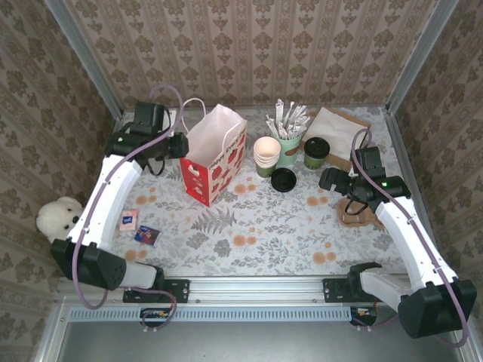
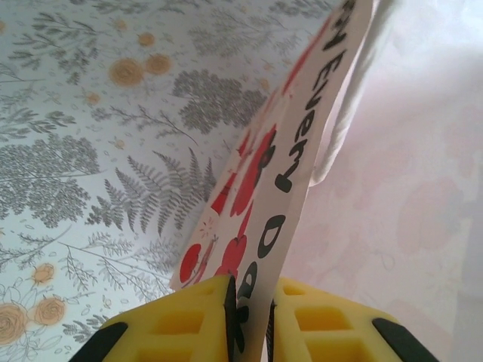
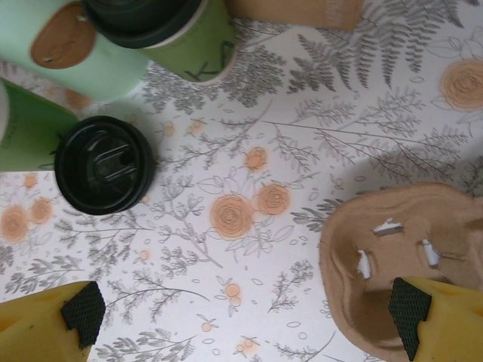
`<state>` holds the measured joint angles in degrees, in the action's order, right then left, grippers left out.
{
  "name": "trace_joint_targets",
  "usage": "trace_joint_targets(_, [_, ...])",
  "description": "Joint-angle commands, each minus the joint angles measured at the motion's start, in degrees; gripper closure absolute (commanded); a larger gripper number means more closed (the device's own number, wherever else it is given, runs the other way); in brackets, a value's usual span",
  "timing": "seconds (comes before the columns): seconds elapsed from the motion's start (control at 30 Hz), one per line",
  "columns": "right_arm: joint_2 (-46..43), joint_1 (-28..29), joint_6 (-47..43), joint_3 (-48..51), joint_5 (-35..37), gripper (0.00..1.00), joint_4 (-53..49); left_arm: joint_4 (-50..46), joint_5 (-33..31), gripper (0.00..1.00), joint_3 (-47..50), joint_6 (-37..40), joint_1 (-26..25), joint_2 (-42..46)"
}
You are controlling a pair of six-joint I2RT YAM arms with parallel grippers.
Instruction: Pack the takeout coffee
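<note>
The takeout coffee [image 1: 266, 154] is a small green paper cup with a black lid, standing at the back middle of the table; in the right wrist view a strip of its green wall [image 3: 13, 132] shows near the top edge. Left of it stands a white gift bag [image 1: 219, 149] printed with red apples. My left gripper [image 1: 178, 145] is shut on the bag's top edge [image 2: 302, 136], the paper pinched between the yellow fingers [image 2: 189, 324]. My right gripper [image 1: 330, 179] hangs open partly over the brown pulp carrier right of the cup, nothing between its fingertips [image 3: 83, 313].
A black lid [image 1: 284, 179] [image 3: 104, 164] lies in front of the cup. Behind it stand a mint cup of wrapped sticks [image 1: 289, 143] and a stack of empty green cups [image 1: 316, 151]. A brown pulp carrier [image 1: 359, 215] [image 3: 400, 256] lies under the right arm. Small packets [image 1: 146, 236] lie front left.
</note>
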<state>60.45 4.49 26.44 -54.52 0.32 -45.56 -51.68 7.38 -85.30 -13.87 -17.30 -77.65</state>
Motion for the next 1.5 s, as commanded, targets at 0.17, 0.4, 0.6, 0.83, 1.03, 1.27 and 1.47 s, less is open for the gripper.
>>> trace_joint_targets(0.17, [7.1,-11.5,-2.4,3.1,0.7,0.00,-4.3,-6.6,14.5,0.80,2.6,12.0,2.0,5.8])
trace_joint_targets(0.4, [11.8,-13.2,-4.3,5.4,0.0,0.00,-2.5,-7.7,24.3,0.81,4.2,15.4,8.1,8.7])
trace_joint_targets(0.6, [16.0,-11.6,-3.7,6.5,-12.3,0.00,1.7,-5.9,31.6,0.73,5.9,14.1,9.2,8.8])
trace_joint_targets(0.83, [22.2,-5.7,0.8,6.7,-14.6,0.00,6.0,-0.6,27.4,0.55,8.0,10.3,11.2,9.0])
trace_joint_targets(1.03, [22.6,4.0,7.0,5.4,-24.2,0.00,11.5,2.9,21.1,0.29,8.0,7.9,11.2,7.8])
trace_joint_targets(1.27, [19.7,5.7,2.0,-2.6,-15.2,0.00,-2.3,3.1,13.8,0.26,6.7,6.5,10.9,5.0])
trace_joint_targets(1.47, [18.2,0.0,-4.1,-3.2,-2.3,0.00,-9.5,3.7,10.4,0.25,5.0,6.9,9.5,1.4])
